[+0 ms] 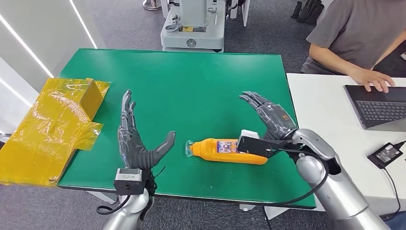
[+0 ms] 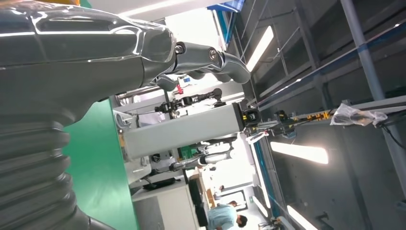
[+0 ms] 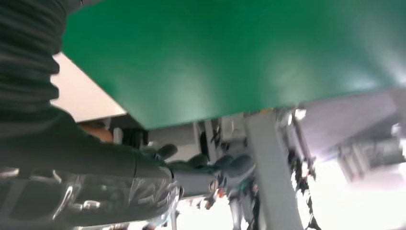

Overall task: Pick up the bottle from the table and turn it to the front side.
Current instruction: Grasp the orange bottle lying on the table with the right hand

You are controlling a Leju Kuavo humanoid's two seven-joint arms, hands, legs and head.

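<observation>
An orange bottle (image 1: 229, 151) with a clear cap and a printed label lies on its side near the front of the green table (image 1: 191, 81), cap toward my left. My left hand (image 1: 136, 139) stands open just left of the cap, fingers up and thumb reaching toward it without touching. My right hand (image 1: 269, 116) hovers open behind and right of the bottle's base, fingers spread. The left wrist view has my left hand's fingers (image 2: 210, 60) against the room beyond. The right wrist view shows my right hand (image 3: 95, 182) above the green table (image 3: 230, 52), blurred.
A yellow plastic-wrapped box and sheet (image 1: 57, 124) lie over the table's left edge. To the right stands a white desk (image 1: 325, 120) with a laptop (image 1: 378, 105), a power adapter (image 1: 385, 153) and a seated person's hand (image 1: 373, 79). A grey machine (image 1: 194, 24) stands behind the table.
</observation>
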